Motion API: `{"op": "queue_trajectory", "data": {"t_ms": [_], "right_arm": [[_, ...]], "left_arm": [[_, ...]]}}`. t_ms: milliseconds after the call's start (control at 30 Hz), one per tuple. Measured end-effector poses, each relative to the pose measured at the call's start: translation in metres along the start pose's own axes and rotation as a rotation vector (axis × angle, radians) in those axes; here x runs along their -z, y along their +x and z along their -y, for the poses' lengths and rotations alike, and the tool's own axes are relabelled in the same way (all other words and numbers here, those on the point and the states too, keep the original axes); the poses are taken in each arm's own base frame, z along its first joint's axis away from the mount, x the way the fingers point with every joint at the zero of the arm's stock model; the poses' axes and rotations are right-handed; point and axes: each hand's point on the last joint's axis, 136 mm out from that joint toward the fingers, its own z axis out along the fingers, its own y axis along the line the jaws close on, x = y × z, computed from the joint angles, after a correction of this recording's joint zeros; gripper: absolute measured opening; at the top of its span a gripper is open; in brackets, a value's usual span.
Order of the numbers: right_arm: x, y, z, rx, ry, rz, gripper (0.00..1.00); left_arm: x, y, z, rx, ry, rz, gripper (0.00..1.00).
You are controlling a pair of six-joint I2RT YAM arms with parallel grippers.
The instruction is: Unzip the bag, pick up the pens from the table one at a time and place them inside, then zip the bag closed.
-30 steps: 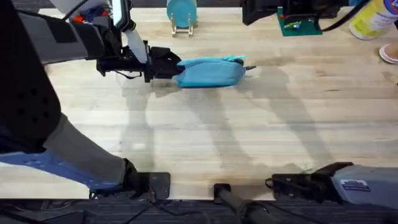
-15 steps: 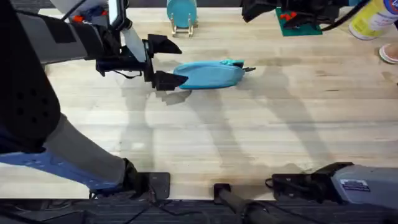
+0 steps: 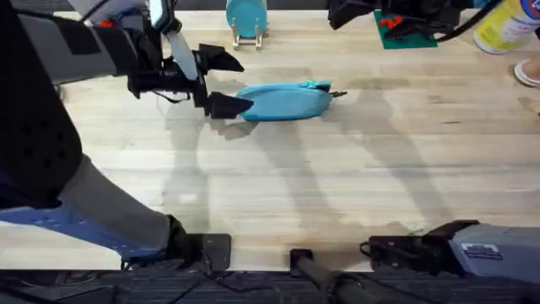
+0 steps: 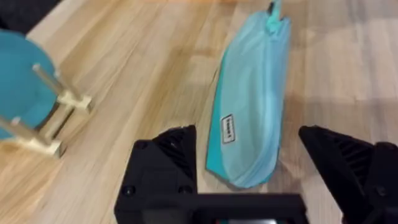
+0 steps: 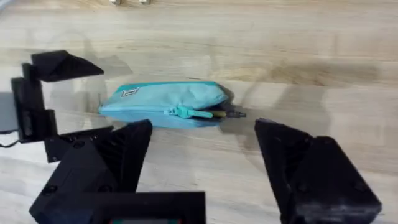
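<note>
change: a second ago the left gripper (image 3: 221, 81) was clamped on the bag's (image 3: 284, 100) end, now it's let go
left gripper: wide open, holding nothing, bag end sits between its fingers
right gripper (image 5: 202, 152): open, empty
bag: flat on the table (image 3: 354, 177)
nearby: round teal thing on a wooden stand (image 3: 246, 21), just beyond the left gripper
</note>
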Motion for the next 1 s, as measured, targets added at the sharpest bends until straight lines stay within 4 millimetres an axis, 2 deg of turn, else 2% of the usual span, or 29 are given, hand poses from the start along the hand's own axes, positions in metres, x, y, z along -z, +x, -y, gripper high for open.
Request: {"op": "queue_trajectory", "data": {"t_ms": [67,133,267,433,633,1000], "right_arm": [[0.0,0.0,0.0,0.0,0.0,0.0,0.997],[0.0,0.0,0.0,-0.003,0.0,0.0,0.997],[0.0,0.0,0.0,-0.003,0.0,0.0,0.997],[0.0,0.0,0.0,-0.003,0.0,0.0,0.997],[0.0,0.0,0.0,-0.003,0.0,0.0,0.997],[0.0,0.0,0.0,-0.003,0.0,0.0,0.998]], "left_arm": [[0.004,-0.003,-0.006,0.027,-0.018,-0.047,0.993],[0.011,-0.015,-0.012,0.028,-0.043,-0.093,0.993],[0.022,-0.054,-0.019,-0.033,-0.085,-0.178,0.993],[0.008,-0.091,-0.009,-0.121,-0.064,-0.25,0.993],[-0.019,-0.094,0.016,-0.153,0.014,-0.306,0.993],[-0.026,-0.094,0.025,-0.153,0.043,-0.321,0.993]]}}
